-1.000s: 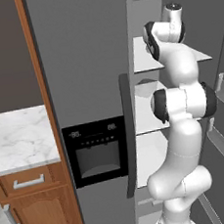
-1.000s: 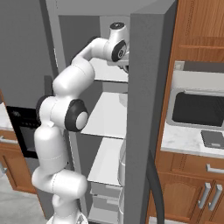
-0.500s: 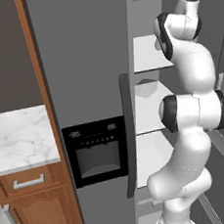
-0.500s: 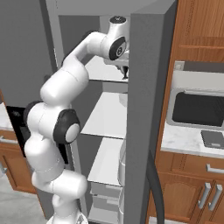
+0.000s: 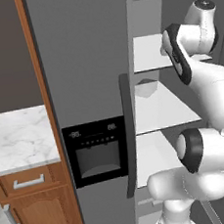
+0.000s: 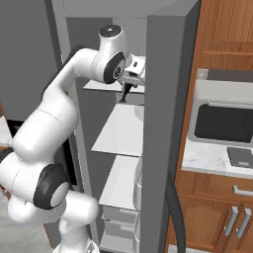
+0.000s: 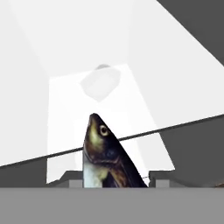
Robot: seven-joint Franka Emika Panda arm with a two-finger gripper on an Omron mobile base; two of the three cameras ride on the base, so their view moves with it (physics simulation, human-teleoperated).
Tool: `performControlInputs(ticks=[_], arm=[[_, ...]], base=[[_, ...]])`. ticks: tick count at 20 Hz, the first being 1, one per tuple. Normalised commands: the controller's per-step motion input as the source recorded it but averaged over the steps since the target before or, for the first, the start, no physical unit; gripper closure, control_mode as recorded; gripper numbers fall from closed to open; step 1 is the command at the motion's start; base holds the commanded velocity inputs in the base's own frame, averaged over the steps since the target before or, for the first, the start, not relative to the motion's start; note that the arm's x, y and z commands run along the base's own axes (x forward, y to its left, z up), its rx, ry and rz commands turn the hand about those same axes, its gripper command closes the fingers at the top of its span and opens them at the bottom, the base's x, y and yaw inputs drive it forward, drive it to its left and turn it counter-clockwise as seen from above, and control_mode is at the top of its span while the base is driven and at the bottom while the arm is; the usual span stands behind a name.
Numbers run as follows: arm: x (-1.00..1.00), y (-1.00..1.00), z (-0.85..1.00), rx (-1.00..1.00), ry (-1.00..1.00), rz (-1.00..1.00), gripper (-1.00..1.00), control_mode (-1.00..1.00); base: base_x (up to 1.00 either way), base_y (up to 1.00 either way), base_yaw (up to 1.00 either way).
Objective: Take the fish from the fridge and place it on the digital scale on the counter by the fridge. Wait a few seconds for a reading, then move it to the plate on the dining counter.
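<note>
Up at the fridge's (image 6: 168, 99) top shelf, the gripper (image 6: 124, 91) reaches inside, its dark fingers pointing down just over the white shelf edge. From the hand view, the fish (image 7: 107, 159) sits right between the two finger tips, head toward twelve o'clock with its yellow eye showing, dark back and paler belly; the gripper looks clenched on the fish, though the contact itself falls below the edge of that view, so I would not swear to it. Beyond the fish, at about twelve o'clock, a pale lumpy object (image 7: 99, 82) rests on a white shelf; I cannot tell what it is.

Off to the right of the open fridge door, at roughly three o'clock from the gripper, a microwave (image 6: 222, 118) stands on a marble counter (image 6: 207, 157), and the digital scale (image 6: 240, 156) lies flat just in front of it.
</note>
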Motion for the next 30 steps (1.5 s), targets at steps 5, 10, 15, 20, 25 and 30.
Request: performControlInputs(ticks=[5,10,15,20,25,30], arm=[[-1.0,0.45,-0.05,0.0,-0.11,-0.15,1.0,-1.0],[-1.0,0.41,0.0,0.0,-0.03,-0.12,1.0,-1.0],[-1.0,0.37,0.0,0.0,0.0,-0.09,1.0,-1.0],[-1.0,0.24,-0.12,0.0,-0.01,-0.03,1.0,-1.0],[-0.68,0.25,-0.36,0.0,-0.03,0.0,1.0,-1.0],[-0.23,0.16,-0.34,-0.01,-0.02,0.02,1.0,-1.0]], base=[[0.0,0.0,0.0],[0.0,0.0,0.0],[0.0,0.0,0.0],[0.0,0.0,0.0],[0.0,0.0,0.0],[0.0,0.0,0.0]])
